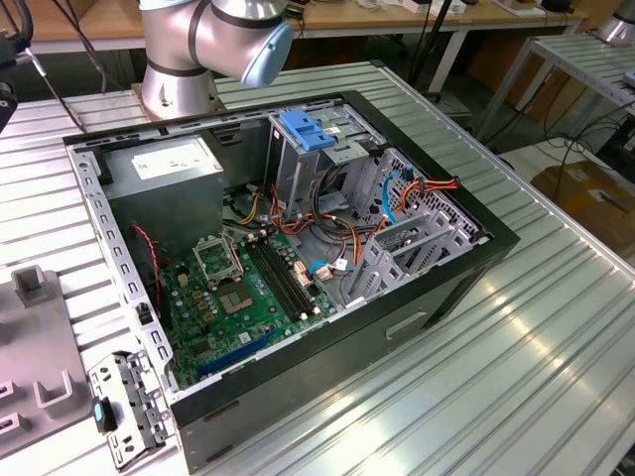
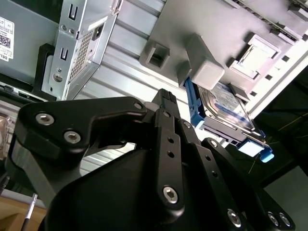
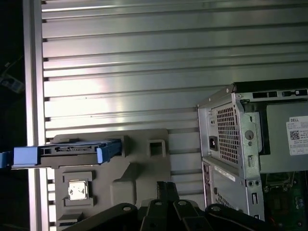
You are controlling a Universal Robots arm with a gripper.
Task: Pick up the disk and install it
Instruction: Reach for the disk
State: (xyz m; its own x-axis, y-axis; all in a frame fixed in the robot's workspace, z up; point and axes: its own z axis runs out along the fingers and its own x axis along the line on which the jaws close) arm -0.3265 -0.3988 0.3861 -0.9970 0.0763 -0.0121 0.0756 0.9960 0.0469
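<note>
One ribbed metal table (image 3: pixel 144 72) bears a lidless computer case (image 1: pixel 397 332) | grey fixture (image 3: pixel 139 163) lies beside the case | gripper (image 3: pixel 166 184), pressed together and empty, hangs above the fixture | disk (image 3: pixel 72 150) sits edge-up in the fixture's slot, untouched | advice: spread wide, centre over the disk, clasp its flat faces, lift straight.
</note>
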